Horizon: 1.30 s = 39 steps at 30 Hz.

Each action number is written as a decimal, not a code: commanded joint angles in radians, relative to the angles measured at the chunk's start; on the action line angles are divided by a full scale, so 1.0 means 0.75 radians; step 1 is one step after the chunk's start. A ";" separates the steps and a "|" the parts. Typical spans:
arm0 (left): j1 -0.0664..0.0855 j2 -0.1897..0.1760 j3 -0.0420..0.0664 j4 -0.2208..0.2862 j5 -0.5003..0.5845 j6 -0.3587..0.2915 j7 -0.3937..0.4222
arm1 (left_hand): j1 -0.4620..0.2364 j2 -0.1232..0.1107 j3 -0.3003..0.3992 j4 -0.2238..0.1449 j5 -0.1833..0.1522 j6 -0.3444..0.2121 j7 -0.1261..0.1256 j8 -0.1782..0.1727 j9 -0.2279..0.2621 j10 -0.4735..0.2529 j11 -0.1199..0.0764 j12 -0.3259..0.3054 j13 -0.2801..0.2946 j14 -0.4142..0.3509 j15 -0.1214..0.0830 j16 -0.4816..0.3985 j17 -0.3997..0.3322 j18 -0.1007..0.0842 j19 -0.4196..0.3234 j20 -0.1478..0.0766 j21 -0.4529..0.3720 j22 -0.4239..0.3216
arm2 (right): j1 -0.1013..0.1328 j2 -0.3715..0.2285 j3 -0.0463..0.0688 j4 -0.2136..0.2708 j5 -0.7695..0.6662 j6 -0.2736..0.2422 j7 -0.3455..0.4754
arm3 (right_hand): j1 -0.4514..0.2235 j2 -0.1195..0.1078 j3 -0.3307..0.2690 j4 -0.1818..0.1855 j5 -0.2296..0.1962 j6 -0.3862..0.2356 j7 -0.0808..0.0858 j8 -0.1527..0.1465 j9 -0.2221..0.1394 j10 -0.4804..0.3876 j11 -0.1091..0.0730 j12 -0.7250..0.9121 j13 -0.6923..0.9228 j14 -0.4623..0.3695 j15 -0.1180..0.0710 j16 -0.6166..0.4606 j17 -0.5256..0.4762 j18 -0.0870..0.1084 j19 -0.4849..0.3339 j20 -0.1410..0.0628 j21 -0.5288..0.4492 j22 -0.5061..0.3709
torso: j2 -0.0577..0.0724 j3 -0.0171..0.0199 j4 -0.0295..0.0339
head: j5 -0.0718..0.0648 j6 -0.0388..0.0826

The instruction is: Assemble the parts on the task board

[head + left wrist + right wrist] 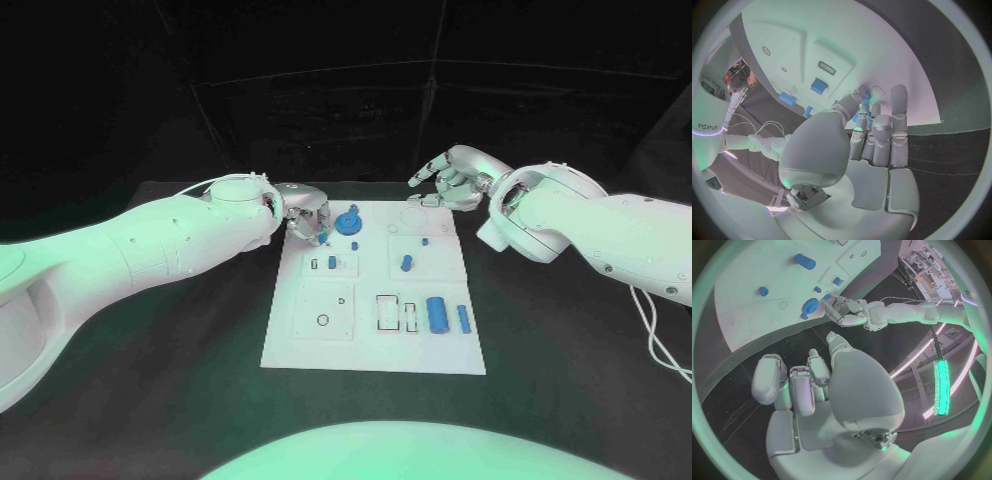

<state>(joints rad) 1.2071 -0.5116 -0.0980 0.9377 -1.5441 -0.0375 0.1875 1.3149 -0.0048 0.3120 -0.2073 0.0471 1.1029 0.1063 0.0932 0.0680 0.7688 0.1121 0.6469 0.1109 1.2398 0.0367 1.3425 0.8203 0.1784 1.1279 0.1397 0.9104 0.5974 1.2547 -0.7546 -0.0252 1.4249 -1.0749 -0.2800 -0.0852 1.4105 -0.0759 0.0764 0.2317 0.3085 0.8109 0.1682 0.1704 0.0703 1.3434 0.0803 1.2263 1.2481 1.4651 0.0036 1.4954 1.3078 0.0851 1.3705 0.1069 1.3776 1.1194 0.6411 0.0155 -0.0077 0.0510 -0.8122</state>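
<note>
The left hand (pixel 307 222) pinched a round blue part (pixel 348 220) at the task board's (pixel 372 345) far left corner; a tilted seating could have jammed it. The right hand (pixel 450 178) hovered empty, fingers curled, just beyond the board's far edge.

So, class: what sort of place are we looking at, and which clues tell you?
Probably a robotics lab test bench: a black table carrying a white task board with small blue parts, and two robot hands, left hand and right hand, at its far edge.
</note>
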 commanded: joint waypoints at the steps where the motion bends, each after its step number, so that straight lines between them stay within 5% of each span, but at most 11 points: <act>1: -0.009 -0.002 -0.006 0.004 -0.009 -0.010 -0.006 | 0.010 -0.016 -0.002 -0.014 0.001 0.033 0.007 0.013 0.013 0.013 -0.004 0.015 0.004 0.016 -0.006 0.012 0.010 0.007 0.017 -0.006 0.014 0.014 | 0.002 0.001 0.001 0.001 -0.003 0.006 0.002 | 0.003 0.014 -0.006 -0.003 0.006 0.011 0.002 0.009 -0.001 0.000 -0.002 0.006 0.002 0.095 -0.005 -0.009 0.148 0.002 -0.008 -0.002 -0.004 -0.002 | 0.000 0.0004 0.0013 | 0.002 0.001; 24: -0.010 -0.013 -0.006 0.010 -0.019 -0.043 -0.035 | 0.023 -0.064 -0.034 -0.065 0.001 0.129 -0.017 0.051 0.045 0.062 -0.037 0.111 0.040 0.072 -0.035 0.061 0.100 -0.004 0.051 -0.034 0.060 0.078 | 0.002 -0.004 0.001 0.006 -0.003 0.003 0.000 | 0.002 0.014 -0.007 -0.003 0.006 0.012 0.002 0.010 -0.001 -0.001 -0.003 0.006 0.001 0.095 -0.005 -0.010 0.147 0.002 -0.008 -0.003 -0.005 -0.002 | 0.000 0.0002 0.0008 | 0.007 0.003; 39: -0.017 -0.011 -0.007 0.020 -0.047 -0.071 -0.056 | -0.002 -0.078 -0.126 -0.067 0.002 0.188 -0.054 0.105 0.110 0.051 -0.058 0.252 0.109 0.117 -0.050 0.122 0.210 -0.005 0.052 -0.047 0.052 0.085 | 0.002 -0.003 0.001 0.005 -0.004 0.003 0.001 | 0.002 0.015 -0.007 -0.003 0.006 0.015 0.001 0.012 0.000 -0.001 -0.003 0.006 0.002 0.095 -0.005 -0.010 0.147 0.002 -0.008 -0.003 -0.004 -0.001 | 0.000 0.0005 0.0011 | 0.012 0.001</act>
<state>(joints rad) 1.2027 -0.5192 -0.0983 0.9510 -1.5579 -0.1020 0.1613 1.3207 -0.0659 0.2208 -0.2579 0.0423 1.2282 0.0747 0.1706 0.1471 0.8056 0.0744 0.8337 0.1922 1.3211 -0.0018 1.4323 0.9773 0.1784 1.1658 0.1089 0.9528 0.6601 1.2547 -0.7571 -0.0253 1.4269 -1.0749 -0.2799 -0.0869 1.4105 -0.0759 0.0764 0.2317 0.3085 0.8177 0.1680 0.1742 0.0703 1.3434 0.0803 1.2263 1.2480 1.4651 0.0036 1.4917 1.3075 0.0851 1.3705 0.1069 1.3777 1.1193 0.6408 0.0155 -0.0070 0.0597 -0.8120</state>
